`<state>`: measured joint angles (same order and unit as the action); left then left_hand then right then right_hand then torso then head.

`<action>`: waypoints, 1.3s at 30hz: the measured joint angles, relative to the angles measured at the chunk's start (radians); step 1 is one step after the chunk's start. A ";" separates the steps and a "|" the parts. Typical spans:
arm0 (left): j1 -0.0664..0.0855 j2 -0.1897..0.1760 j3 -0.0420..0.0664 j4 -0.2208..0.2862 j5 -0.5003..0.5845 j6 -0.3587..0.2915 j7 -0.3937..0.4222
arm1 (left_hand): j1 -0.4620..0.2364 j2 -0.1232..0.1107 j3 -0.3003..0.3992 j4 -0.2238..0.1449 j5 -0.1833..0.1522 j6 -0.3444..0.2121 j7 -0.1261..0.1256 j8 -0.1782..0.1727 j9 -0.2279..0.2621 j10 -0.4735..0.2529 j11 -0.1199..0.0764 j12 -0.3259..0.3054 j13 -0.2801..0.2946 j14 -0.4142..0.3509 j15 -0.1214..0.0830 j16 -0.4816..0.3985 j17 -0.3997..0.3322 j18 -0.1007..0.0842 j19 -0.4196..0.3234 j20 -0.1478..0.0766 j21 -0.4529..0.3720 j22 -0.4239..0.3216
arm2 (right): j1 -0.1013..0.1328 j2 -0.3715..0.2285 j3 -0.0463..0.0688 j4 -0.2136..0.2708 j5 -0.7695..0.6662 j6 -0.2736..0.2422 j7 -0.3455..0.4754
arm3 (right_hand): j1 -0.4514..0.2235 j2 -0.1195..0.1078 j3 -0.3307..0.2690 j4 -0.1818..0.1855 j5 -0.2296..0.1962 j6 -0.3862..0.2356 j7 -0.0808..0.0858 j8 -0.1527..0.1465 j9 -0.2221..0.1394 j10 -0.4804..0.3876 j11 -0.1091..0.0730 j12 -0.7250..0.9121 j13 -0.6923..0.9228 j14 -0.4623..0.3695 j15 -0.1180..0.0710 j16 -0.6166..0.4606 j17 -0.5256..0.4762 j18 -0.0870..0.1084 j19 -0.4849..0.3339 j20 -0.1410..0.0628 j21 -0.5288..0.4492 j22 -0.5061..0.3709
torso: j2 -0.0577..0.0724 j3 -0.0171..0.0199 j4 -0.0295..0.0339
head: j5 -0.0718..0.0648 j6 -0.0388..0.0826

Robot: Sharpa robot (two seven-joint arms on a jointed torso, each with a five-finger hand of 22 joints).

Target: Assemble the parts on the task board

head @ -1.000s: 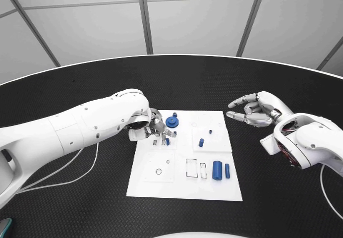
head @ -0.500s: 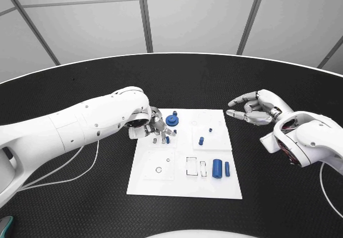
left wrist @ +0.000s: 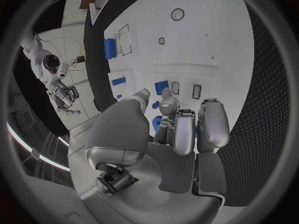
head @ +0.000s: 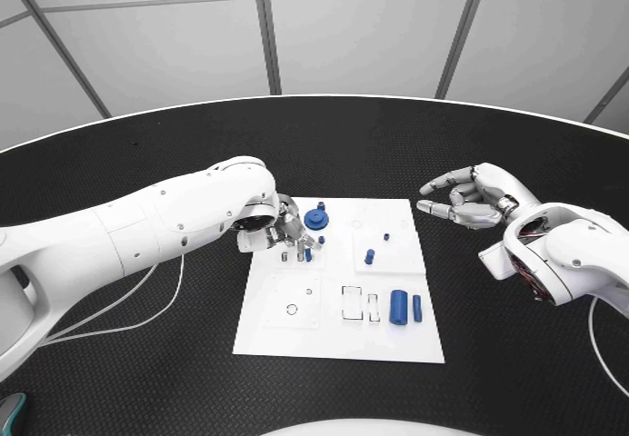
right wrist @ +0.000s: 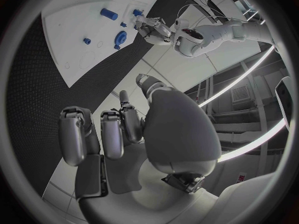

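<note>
Tabletop point(head: 157, 363): black, textured, round-edged; it carries the white task board point(head: 334, 341), which lies lengthwise in front of the robot.
Near end of board: bare white surface up to the near edge.
Middle band, right side: a thick blue cylinder point(head: 398, 307) lies flat, with a thinner blue rod point(head: 417, 309) just beside it on its right; two outlined rectangular slots point(head: 352, 304) lie to their left.
Middle band, left side: a small ring outline point(head: 291, 309) marked on the board.
Far half, right panel: a short blue peg point(head: 368, 258) and, a little farther, a smaller blue peg point(head: 385, 240), apart from each other.
Far half, left: a round blue gear-like part point(head: 316, 220) stands on the board near its far left corner.
Left robot hand point(head: 278, 238): poised over the board's far left area, just beside the gear-like part, fingers pointing down at a small upright blue part point(head: 307, 255); in the left wrist view the fingertips point(left wrist: 168, 104) are close around small blue pieces, but whether they grip one cannot be told.
Right robot hand point(head: 469, 202): held above the bare tabletop, to the right of the board's far corner and well apart from it; fingers loosely curled and spread, holding nothing.
</note>
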<state>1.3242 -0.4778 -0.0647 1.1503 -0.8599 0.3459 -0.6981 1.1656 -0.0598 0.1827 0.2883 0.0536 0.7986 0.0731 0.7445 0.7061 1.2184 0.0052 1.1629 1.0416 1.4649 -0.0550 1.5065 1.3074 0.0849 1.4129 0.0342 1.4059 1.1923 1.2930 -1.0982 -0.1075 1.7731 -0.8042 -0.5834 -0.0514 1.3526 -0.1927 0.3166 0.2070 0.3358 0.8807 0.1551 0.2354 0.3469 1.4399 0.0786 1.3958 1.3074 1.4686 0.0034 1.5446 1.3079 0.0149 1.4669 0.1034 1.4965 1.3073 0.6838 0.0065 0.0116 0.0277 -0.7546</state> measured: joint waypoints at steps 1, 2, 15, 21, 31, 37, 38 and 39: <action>0.000 0.001 0.000 -0.001 0.000 0.002 0.000 | 0.002 0.002 0.000 0.000 0.000 0.000 0.000 0.000 0.000 0.000 0.000 0.003 0.000 0.000 0.000 0.000 0.000 0.000 0.000 0.000 0.000 0.000 | 0.000 0.000 0.000 0.000 0.000 0.000 0.000 | 0.000 0.000 0.000 0.000 0.000 0.000 0.000 0.000 0.000 0.000 0.000 0.000 0.000 0.000 0.000 0.000 0.000 0.000 0.000 0.000 0.000 0.000 | 0.000 0.0001 -0.0001 | 0.000 0.000; 0.000 0.002 0.000 -0.001 0.000 0.004 0.000 | 0.002 0.002 0.003 0.003 0.000 0.000 0.000 0.000 0.000 0.000 0.000 0.003 0.000 0.000 0.000 0.000 0.000 0.000 0.000 0.000 0.000 0.000 | 0.000 -0.001 0.000 0.000 0.000 0.000 -0.001 | 0.000 0.000 0.000 0.000 0.000 0.000 0.000 0.000 0.000 0.000 0.000 0.000 0.000 0.000 0.000 0.000 0.000 0.000 0.000 0.000 0.000 0.000 | 0.000 0.0001 -0.0001 | 0.000 0.000; 0.000 0.010 0.000 -0.009 0.000 0.017 0.000 | 0.006 -0.003 0.005 0.000 0.000 -0.002 0.003 0.000 0.001 0.000 0.000 0.003 0.000 0.000 0.000 0.000 0.000 0.000 0.000 0.000 0.000 0.001 | 0.000 0.000 0.000 0.000 0.000 0.004 -0.002 | 0.000 0.000 0.000 0.000 0.000 0.000 0.000 0.000 0.000 0.000 0.000 0.000 0.000 0.000 0.000 0.000 0.000 0.000 0.000 0.000 0.000 0.000 | 0.000 -0.0001 0.0010 | -0.002 -0.004; 0.000 0.012 0.000 -0.010 0.000 0.021 0.000 | 0.011 0.002 0.008 0.003 0.000 -0.003 0.004 0.000 0.001 0.000 0.000 0.003 0.000 0.000 0.000 0.000 0.000 0.000 0.000 0.000 0.000 0.002 | 0.000 0.002 0.000 -0.001 0.000 0.005 -0.003 | 0.004 -0.004 0.000 0.000 0.000 0.000 0.000 0.000 0.000 0.000 0.000 0.000 0.001 0.000 0.000 0.000 0.000 0.000 0.000 0.000 0.000 0.000 | 0.000 -0.0005 0.0007 | -0.001 -0.005; 0.000 0.011 0.000 -0.009 0.000 0.028 0.000 | 0.038 0.001 0.029 0.001 0.000 -0.003 0.004 0.000 0.002 0.000 0.000 0.003 -0.001 0.000 0.000 0.000 0.000 0.000 0.000 0.000 0.004 0.005 | 0.000 0.004 0.000 -0.004 0.000 0.006 -0.005 | 0.004 -0.004 0.000 0.000 0.006 0.000 0.000 0.000 -0.001 0.000 0.000 0.000 0.001 -0.004 -0.004 0.000 0.000 0.000 0.000 0.000 0.000 0.000 | 0.000 -0.0009 0.0004 | 0.000 -0.007; 0.000 0.012 -0.001 -0.011 0.000 0.033 0.000 | 0.038 0.001 0.034 0.001 0.000 -0.003 0.004 0.000 0.002 0.000 0.000 0.003 -0.001 0.000 0.000 0.000 0.000 0.000 0.000 0.000 0.004 0.006 | 0.000 0.004 0.000 -0.005 0.000 0.007 -0.005 | 0.004 -0.004 0.000 0.000 0.006 0.000 0.000 0.000 -0.001 0.000 0.000 0.000 0.001 -0.004 -0.004 0.000 0.000 0.000 0.000 0.000 0.000 0.000 | 0.000 -0.0008 0.0004 | -0.001 -0.008; 0.000 0.013 -0.001 -0.011 0.000 0.034 0.000 | 0.038 0.001 0.034 0.001 0.000 -0.003 0.004 0.000 0.002 0.000 0.000 0.003 -0.001 0.000 0.000 0.000 0.000 0.000 0.000 0.000 0.004 0.006 | 0.000 0.005 0.000 -0.005 0.000 0.007 -0.005 | 0.004 -0.004 0.000 0.000 0.006 0.000 0.000 0.000 -0.001 0.000 0.000 0.000 0.001 -0.004 -0.004 0.000 0.000 0.000 0.000 0.000 0.000 0.000 | 0.000 -0.0008 0.0004 | -0.001 -0.008; 0.000 0.013 -0.001 -0.012 0.000 0.035 0.000 | 0.038 0.001 0.034 0.001 0.000 -0.003 0.004 0.000 0.002 0.000 0.000 0.003 -0.001 0.000 0.000 0.000 0.000 0.000 0.000 0.000 0.004 0.006 | 0.000 0.005 0.000 -0.005 0.000 0.007 -0.005 | 0.004 -0.004 0.000 0.000 0.006 0.000 0.000 0.000 -0.001 0.000 0.000 0.000 0.001 -0.004 -0.004 0.000 0.000 0.000 0.000 0.000 0.000 0.000 | 0.000 -0.0006 0.0004 | -0.001 -0.008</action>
<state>1.3238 -0.4646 -0.0653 1.1383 -0.8600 0.3807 -0.6981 1.2037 -0.0590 0.2171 0.2898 0.0537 0.7952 0.0767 0.7444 0.7082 1.2184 0.0051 1.1655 1.0409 1.4649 -0.0550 1.5065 1.3073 0.0850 1.4129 0.0342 1.4099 1.1985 1.2931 -1.0932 -0.1075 1.7682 -0.8042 -0.5761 -0.0566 1.3567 -0.1967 0.3165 0.2069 0.3419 0.8806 0.1551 0.2354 0.3462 1.4399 0.0786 1.3958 1.3079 1.4650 -0.0002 1.5446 1.3076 0.0149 1.4668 0.1035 1.4965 1.3073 0.6838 0.0059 0.0120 0.0266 -0.7627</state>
